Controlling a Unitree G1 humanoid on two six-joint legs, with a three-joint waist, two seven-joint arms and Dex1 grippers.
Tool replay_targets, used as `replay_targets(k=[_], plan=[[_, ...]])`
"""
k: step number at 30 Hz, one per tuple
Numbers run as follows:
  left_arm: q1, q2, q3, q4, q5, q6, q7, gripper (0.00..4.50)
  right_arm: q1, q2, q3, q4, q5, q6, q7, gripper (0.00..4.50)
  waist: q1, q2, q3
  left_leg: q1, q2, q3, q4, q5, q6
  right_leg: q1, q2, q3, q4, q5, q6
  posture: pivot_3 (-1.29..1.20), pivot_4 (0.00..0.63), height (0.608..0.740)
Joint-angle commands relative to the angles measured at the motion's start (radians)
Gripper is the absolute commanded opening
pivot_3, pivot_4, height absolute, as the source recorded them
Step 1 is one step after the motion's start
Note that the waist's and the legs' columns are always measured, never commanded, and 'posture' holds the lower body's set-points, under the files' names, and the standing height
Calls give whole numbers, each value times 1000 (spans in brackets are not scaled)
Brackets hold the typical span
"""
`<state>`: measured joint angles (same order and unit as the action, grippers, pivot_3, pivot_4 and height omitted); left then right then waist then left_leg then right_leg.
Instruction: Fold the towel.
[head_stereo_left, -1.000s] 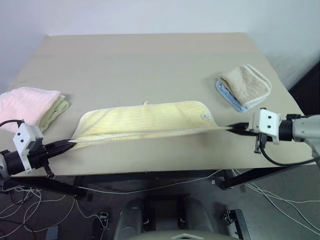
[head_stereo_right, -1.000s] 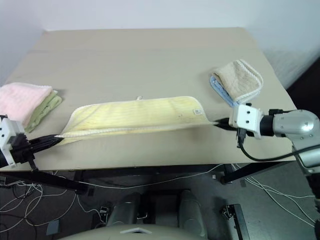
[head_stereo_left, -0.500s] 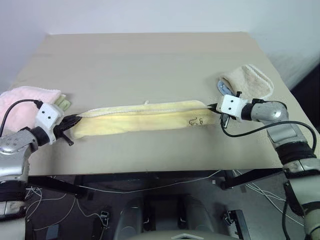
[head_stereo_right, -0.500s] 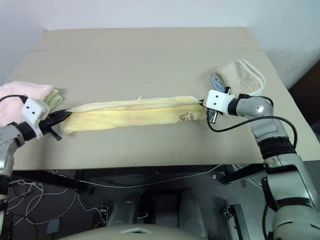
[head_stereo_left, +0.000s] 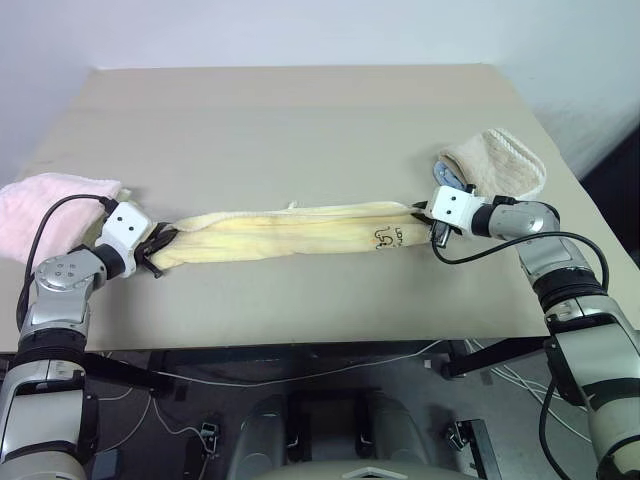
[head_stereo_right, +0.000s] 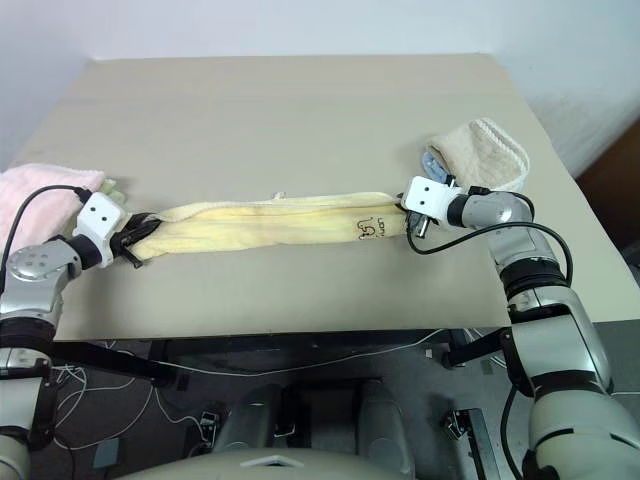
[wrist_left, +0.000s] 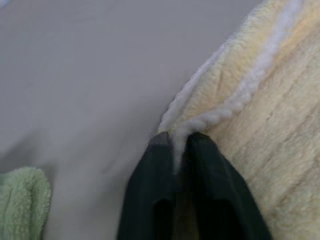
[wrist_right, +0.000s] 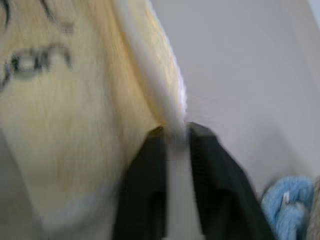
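Towel (head_stereo_left: 290, 230) lay folded lengthwise on the table (head_stereo_left: 300, 120), stretched between my grippers. My left gripper (wrist_left: 176, 145) pinched its white stitched edge at one end; my right gripper (wrist_right: 173, 136) clamped the edge at the printed end.

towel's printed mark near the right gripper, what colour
Dark, almost black, on the pale yellow towel; clearest in the right wrist view.

Towel (head_stereo_left: 290, 231) on table (head_stereo_left: 300, 120), between claws
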<state>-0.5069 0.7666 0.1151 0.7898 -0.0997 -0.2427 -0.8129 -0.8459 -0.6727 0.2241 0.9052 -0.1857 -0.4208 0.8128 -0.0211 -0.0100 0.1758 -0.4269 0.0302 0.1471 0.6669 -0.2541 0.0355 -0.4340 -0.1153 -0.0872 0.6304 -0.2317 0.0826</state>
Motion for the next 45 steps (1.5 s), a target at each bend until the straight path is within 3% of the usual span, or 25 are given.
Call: replay_targets(k=[1, 8, 9, 19, 30, 34, 39, 45], plan=[[1, 14, 33, 1, -24, 2, -14, 1950, -32, -26, -46, -11, 10, -13, -34, 1967, 0, 0, 0, 0, 0, 0, 0, 0, 0, 0, 0, 0, 0, 0, 0, 0, 150, 740], [30, 43, 53, -9, -3, 0, 36, 4349, -17, -49, -73, -43, 9, -21, -72, 4362, -1, 0, 0, 0, 0, -2, 0, 0, 0, 0, 0, 0, 0, 0, 0, 0, 150, 740], [44, 46, 63, -36, -22, -1, 21, 4481, -11, -55, -80, -56, 7, -21, -87, 4486, -1, 0, 0, 0, 0, -3, 0, 0, 0, 0, 0, 0, 0, 0, 0, 0, 150, 740], [113, 103, 155, -161, -53, 27, 90, 4481, 158, -81, -193, -367, 135, 143, -61, 4486, 3, 0, 0, 0, 0, -4, 0, 0, 0, 0, -1, 0, 0, 0, 0, 0, 150, 740], [47, 80, 161, -257, -102, 70, 69, 4481, 438, -11, -330, -856, 482, 666, -13, 4486, 6, -1, -1, 1, 0, -6, 0, 0, 1, 2, -1, -1, 0, 0, 0, 0, 150, 740], [69, 43, 151, -323, -148, 79, 8, 4481, 517, 75, -402, -1016, 691, 961, -95, 4486, 7, -1, -1, 1, 0, -6, 0, 0, 1, 2, -1, -1, 0, 0, 0, 0, 150, 740], [163, -14, 109, -469, -204, 91, -105, 4481, 557, 234, -582, -1094, 1007, 1317, -339, 4486, 7, -1, -1, 0, 0, -7, 0, -1, 1, 2, -1, -1, 0, 0, 0, 0, 150, 740], [245, -78, 41, -635, -243, 139, -177, 4481, 578, 353, -710, -1101, 1210, 1521, -596, 4486, 8, -1, -1, 0, -1, -7, 0, -2, 3, 2, -3, -1, -1, 0, -1, 0, 150, 740]])
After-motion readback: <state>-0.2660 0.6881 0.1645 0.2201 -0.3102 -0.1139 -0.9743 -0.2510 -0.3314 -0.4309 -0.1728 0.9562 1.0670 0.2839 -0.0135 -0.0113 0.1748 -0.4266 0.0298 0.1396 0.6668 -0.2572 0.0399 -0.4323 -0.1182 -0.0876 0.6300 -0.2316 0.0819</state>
